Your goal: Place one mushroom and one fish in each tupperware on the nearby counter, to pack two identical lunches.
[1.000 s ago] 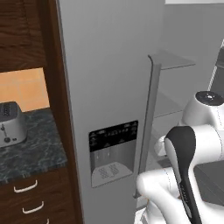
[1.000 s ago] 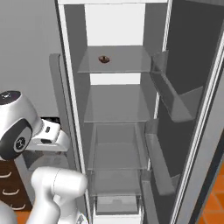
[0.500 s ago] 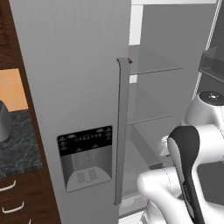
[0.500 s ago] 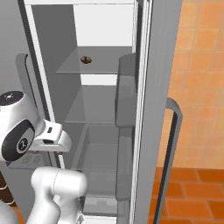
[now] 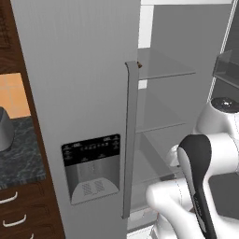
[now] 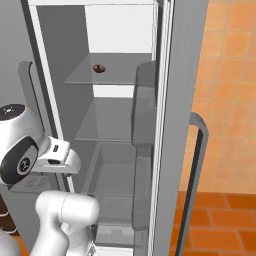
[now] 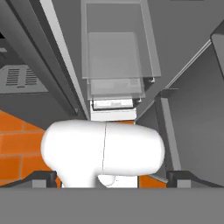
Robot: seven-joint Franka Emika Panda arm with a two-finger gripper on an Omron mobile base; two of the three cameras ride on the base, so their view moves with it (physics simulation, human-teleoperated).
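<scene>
- Your gripper (image 7: 111, 183) points down toward the fridge base; its two dark finger tips (image 7: 43, 178) stand far apart at the lower corners of the hand view, jaws spread wide with nothing between them.
- Just beyond the tips you see orange floor tiles (image 7: 17, 140) and, further along, stacked clear fridge drawers (image 7: 114, 65) seen end-on.
- In the left base view the closed left fridge door (image 5: 74, 93) stands nearest the arm, with its vertical grey handle (image 5: 130, 140) and a dark dispenser panel (image 5: 91, 165). This door screens only the left part of the compartment from that side.
- To the left of the door, the counter (image 5: 18, 154) of dark speckled stone is cut off by the frame edge; a grey rounded object (image 5: 4, 128) on it is only partly visible and you cannot identify it. Dark wooden drawers (image 5: 18, 219) with white handles sit below.
- In the right base view, the opened right fridge door (image 6: 175, 125) stands edge-on, its door bins (image 6: 142, 95) overlapping the shelves.
- One mushroom (image 6: 99, 68), a small dark brown lump, lies on the upper glass shelf (image 6: 115, 75), well apart from the gripper. In the left base view only a sliver of it (image 5: 139, 65) shows past the handle.
- The lower shelves (image 6: 107, 120) look bare, though the door bins hide their right ends.
</scene>
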